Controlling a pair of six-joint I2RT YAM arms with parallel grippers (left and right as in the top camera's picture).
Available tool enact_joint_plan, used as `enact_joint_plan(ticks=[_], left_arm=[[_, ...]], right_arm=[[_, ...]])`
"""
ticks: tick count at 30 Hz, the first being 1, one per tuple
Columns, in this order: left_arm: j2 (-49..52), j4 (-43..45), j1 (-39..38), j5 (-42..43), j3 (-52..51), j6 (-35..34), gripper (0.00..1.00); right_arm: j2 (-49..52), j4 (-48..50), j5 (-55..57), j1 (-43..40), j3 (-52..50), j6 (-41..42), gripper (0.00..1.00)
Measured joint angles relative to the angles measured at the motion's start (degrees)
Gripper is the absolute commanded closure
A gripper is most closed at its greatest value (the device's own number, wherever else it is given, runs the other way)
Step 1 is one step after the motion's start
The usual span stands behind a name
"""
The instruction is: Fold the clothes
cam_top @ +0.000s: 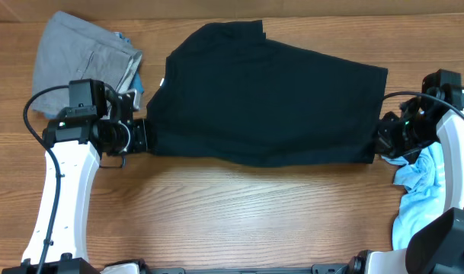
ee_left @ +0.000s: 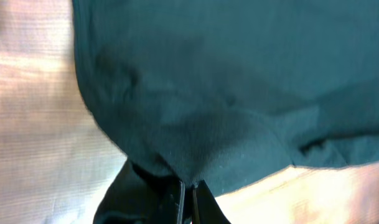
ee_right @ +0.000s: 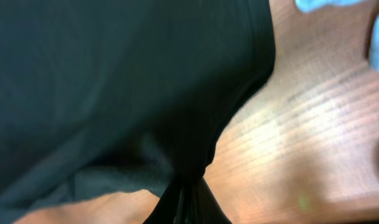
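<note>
Black cloth fills most of what I see: the black T-shirt, its near edge held up off the bench between my pincers, is spread across the middle of the bench, reaching from near the left side to near the right side and up close to the far edge. Its small white neck label shows at the shirt's left end.

My left pincer is closed tight on the near-left corner of the shirt. From my left wrist, the two fingers stand pressed together with a peak of black fabric gathered between them, and the rest of the cloth fans away over the wood.

My right pincer is closed the same way on the near-right corner. From my right wrist, the fabric is drawn into a narrow fold that runs down into the clamped tips, with bare wood just beside it. The shirt's near hem runs between my two grips in a shallow curve.

At the far-left corner of the bench sits the grey garment, loosely folded and apart from the black shirt, just beyond my left arm. Along the right edge, toward the near-right corner, lies the light-blue T-shirt in a crumpled heap, partly under my right arm and just beside my right pincer.
</note>
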Motion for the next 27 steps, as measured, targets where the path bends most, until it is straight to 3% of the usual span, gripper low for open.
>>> enact_joint_plan(ticks=[7,16,22,27], left_arm=[[1.0,8.1,-2.3,1.1,0.0,-2.6,0.96],[4.9,14.6,-9.3,-1.1,0.0,-4.7,0.96],[8.1,19.9,-9.8,-4.0,0.0,-7.6,0.96],[10.0,24.5,-9.8,-7.0,0.0,-10.1,0.96]], right_arm=[[0.0,2.3,0.2,-0.8,-2.3,2.9,0.96],[0.0,9.3,-0.6,-0.8,-13.2,5.4,0.96],[0.0,16.3,-3.7,-1.0,-13.3,6.9,0.96],[0.0,21.0,0.5,-2.6,-13.3,11.8,0.96]])
